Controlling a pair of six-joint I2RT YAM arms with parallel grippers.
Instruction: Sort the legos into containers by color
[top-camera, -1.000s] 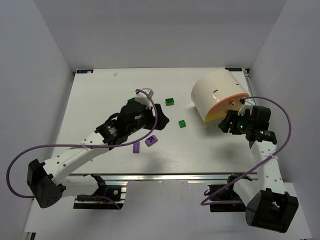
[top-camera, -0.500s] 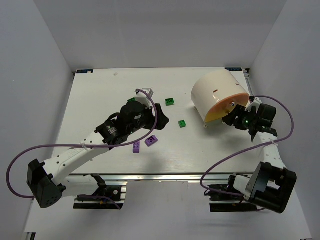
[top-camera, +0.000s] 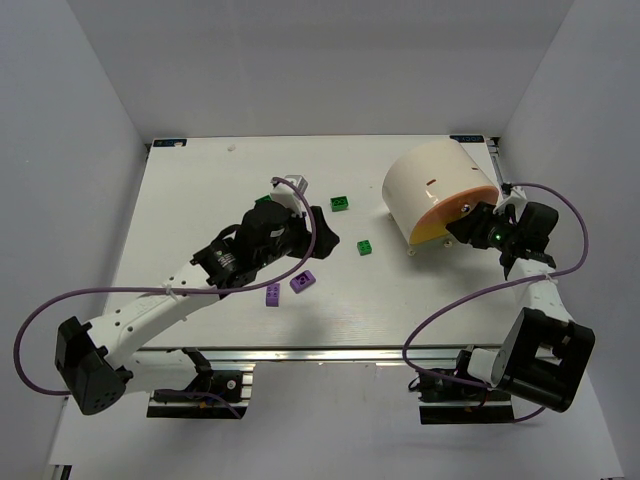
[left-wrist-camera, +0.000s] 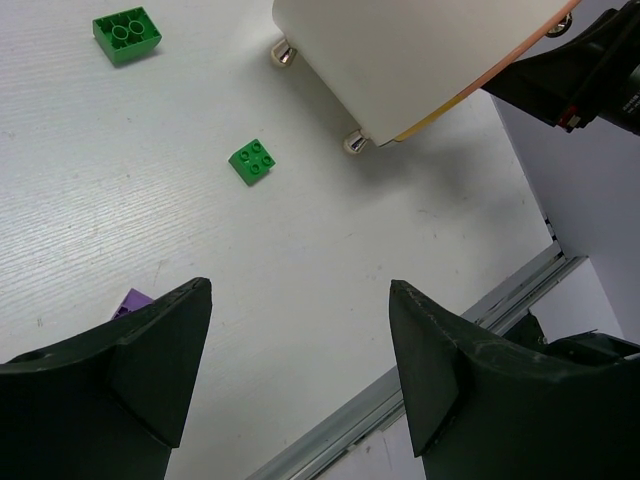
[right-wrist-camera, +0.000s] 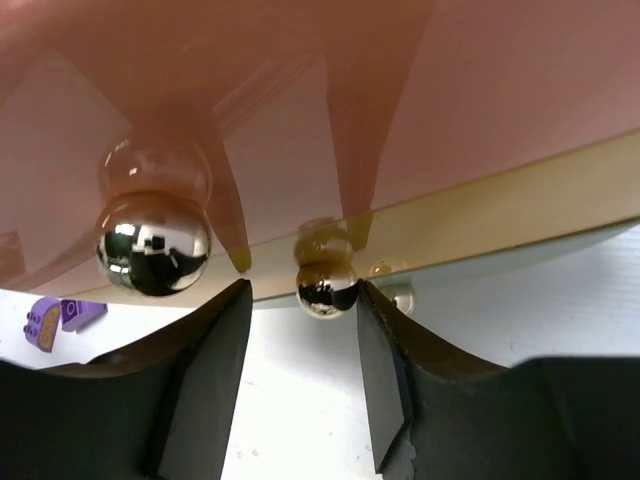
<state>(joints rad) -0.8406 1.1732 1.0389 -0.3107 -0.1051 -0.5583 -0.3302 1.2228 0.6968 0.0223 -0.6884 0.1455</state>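
2 purple legos (top-camera: 288, 288) are seen lying just beside each other on the table (top-camera: 180, 200), near its front edge and close under the left arm. 3 green legos are spread further back: a small one (left-wrist-camera: 252, 161) near the middle of the table, a larger one (left-wrist-camera: 127, 34) behind it and one partly hidden behind the left gripper, all well apart from the purple pair. A cream-white tub (top-camera: 432, 180) is laid on its side at the right rear, its orange face (top-camera: 452, 218) turned toward the right arm. 2 chrome feet (left-wrist-camera: 352, 144) are seen at its lower rim.

The left gripper (left-wrist-camera: 300, 290) is held above the table near the purple pair, its jaws spread wide with nothing between them. The right gripper (right-wrist-camera: 302, 300) is pressed up close to the orange face, its jaws parted, with a small chrome knob (right-wrist-camera: 327, 284) seen in the gap; contact cannot be told.
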